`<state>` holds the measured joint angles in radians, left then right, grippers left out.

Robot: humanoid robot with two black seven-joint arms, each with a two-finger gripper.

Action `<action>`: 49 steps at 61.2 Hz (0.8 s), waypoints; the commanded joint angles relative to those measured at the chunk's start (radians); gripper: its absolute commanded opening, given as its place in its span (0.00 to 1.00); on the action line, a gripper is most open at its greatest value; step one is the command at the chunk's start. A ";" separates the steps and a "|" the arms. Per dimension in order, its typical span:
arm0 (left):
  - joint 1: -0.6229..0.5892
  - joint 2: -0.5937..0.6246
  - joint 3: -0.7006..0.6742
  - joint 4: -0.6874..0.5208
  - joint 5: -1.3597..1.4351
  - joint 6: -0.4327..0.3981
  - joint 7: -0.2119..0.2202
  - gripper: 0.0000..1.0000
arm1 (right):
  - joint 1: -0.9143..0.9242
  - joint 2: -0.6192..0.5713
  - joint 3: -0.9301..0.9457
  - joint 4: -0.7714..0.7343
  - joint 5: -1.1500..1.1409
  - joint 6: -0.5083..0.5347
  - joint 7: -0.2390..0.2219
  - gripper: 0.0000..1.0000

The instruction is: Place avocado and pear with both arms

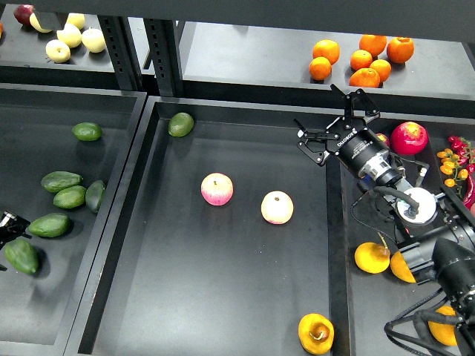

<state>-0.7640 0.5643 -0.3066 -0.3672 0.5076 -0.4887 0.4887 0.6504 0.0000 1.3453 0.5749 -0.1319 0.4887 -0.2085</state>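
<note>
- Two grippers matter here, but only one shows well: the right gripper (335, 126) hangs at the far right of the middle tray (223, 297), its fingers spread wide apart with nothing between them.
- Its arm reaches in from the near right corner, which puts the gripper over the tray's far right part, I judge free to come down on a fruit.
- Only a small bit of the left gripper (7, 224) pokes in at the left edge, by the left tray (22, 326); I cannot tell how far open it is or whether it has hold of anything.
- Near it lie several avocados; the avocado (21, 255) of the task looks to be the lone one in the middle tray, well away from that gripper, so the left arm is not yet set to take it.
- A rounder, lighter avocado (180, 124) sits alone at the far left corner of the middle tray.
- Two pink-yellow apples (217, 189) rest well apart from it in the middle of that tray.
- The pear (316, 334), yellow-orange with a brown blotch, lies at the tray's near right edge, well apart from the right gripper.
- To the right of the tray sit a red apple (409, 138) and some yellow fruit.
- On the far shelf (245, 59) a pile of oranges (362, 58) lies to the right and pale apples to the left.
</note>
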 commanded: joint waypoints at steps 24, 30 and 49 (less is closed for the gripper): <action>-0.015 -0.078 -0.376 -0.010 -0.096 0.000 0.000 0.94 | 0.000 0.000 0.000 0.000 0.000 0.000 0.001 1.00; -0.014 -0.116 -0.483 -0.021 -0.152 0.000 0.000 0.94 | 0.000 0.000 0.000 0.000 0.000 0.000 0.001 1.00; 0.012 -0.251 -0.782 -0.072 -0.231 0.000 0.000 0.93 | 0.000 0.000 0.002 0.000 0.000 0.000 0.001 1.00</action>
<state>-0.7558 0.3631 -0.9871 -0.4237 0.3017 -0.4885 0.4889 0.6505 0.0000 1.3457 0.5752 -0.1319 0.4887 -0.2070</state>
